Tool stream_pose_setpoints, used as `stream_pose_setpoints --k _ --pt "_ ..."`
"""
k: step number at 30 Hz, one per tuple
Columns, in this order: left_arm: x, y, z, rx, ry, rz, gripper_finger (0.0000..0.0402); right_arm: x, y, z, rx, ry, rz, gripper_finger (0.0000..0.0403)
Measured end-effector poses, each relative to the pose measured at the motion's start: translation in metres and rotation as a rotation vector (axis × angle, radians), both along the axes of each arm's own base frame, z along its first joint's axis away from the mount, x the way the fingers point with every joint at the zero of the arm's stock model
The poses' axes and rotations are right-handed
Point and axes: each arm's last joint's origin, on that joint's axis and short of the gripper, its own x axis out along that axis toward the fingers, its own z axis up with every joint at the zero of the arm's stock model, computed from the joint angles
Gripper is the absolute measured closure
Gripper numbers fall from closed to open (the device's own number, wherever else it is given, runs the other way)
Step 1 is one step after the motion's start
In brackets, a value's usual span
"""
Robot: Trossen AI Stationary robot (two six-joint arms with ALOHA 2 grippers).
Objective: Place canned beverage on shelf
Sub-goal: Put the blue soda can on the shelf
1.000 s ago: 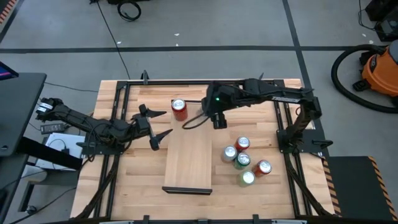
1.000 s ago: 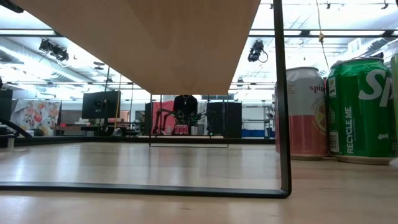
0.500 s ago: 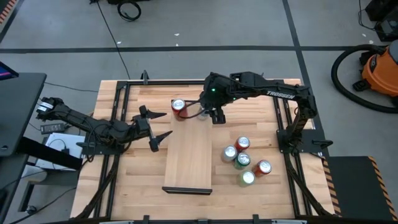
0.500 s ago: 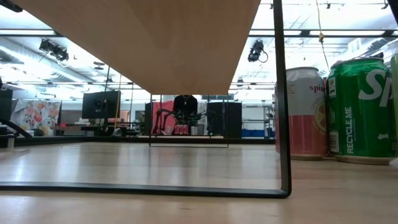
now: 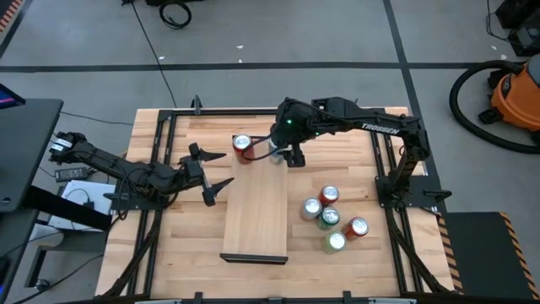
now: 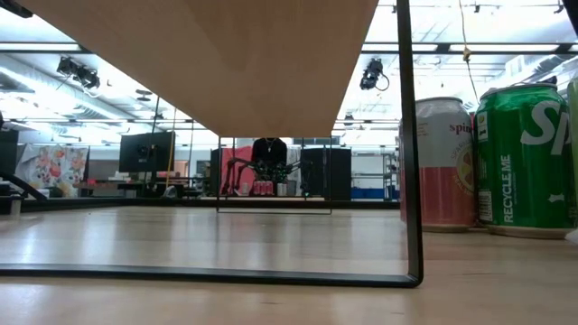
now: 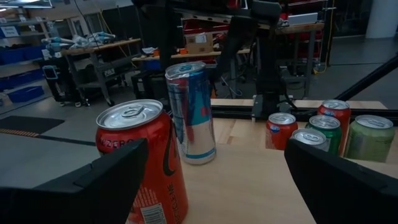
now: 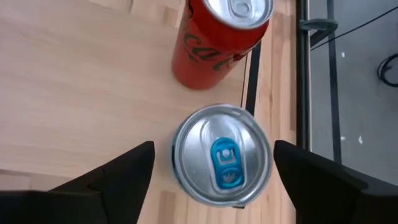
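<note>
1. Your right gripper (image 8: 211,186) hangs directly over a slim silver can (image 8: 222,154) with a blue tab, fingers spread wide on either side of its top and holding nothing. The can stands upright at the far end of the shelf (image 5: 255,215), at or just past the board's far edge; which of the two cannot be told.

2. The step in hand looks like the approach to a grasp: the jaws straddle the can but are not on it. Your next move is probably to come down and close squarely on the slim body, keeping it upright.

3. A red can (image 8: 221,38) stands just beside the silver one. In the left wrist view, the red can (image 7: 144,165) and the silver can (image 7: 191,112) are near but apart. That neighbour is the thing most likely to be knocked by a finger.

4. Your left gripper (image 5: 213,174) waits near the shelf's left side, jaws wide and empty, facing the two cans.

5. A cluster of five more cans (image 5: 330,217) stands on the tabletop (image 5: 186,232) to the right of the shelf, well apart from the work.
</note>
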Motion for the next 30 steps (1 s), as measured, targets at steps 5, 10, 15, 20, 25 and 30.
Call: stream_pose_setpoints --k 5,10,15,20,25,30 --pt "0.0 0.0 0.0 -0.004 0.003 0.0 0.0012 0.0 0.003 0.001 -0.053 0.0 -0.005 0.0056" --pt "0.0 0.0 -0.001 -0.005 0.003 0.0 0.0012 0.0 0.006 0.0 -0.063 0.013 -0.01 0.0056" --pt "0.0 0.0 -0.001 -0.006 0.003 0.0 0.0012 -0.002 0.006 -0.001 -0.044 0.032 -0.052 0.0056" --pt "0.0 0.0 -0.001 -0.004 0.008 0.0 0.0012 -0.007 0.005 -0.003 -0.078 0.079 -0.107 0.0056" --pt "0.0 0.0 -0.001 -0.012 0.006 0.0 0.0012 -0.009 0.003 -0.004 -0.131 0.103 -0.142 0.0056" --pt "0.0 0.0 -0.001 -0.02 0.004 0.001 0.0012 -0.011 0.005 -0.005 -0.135 0.13 -0.162 0.0056"
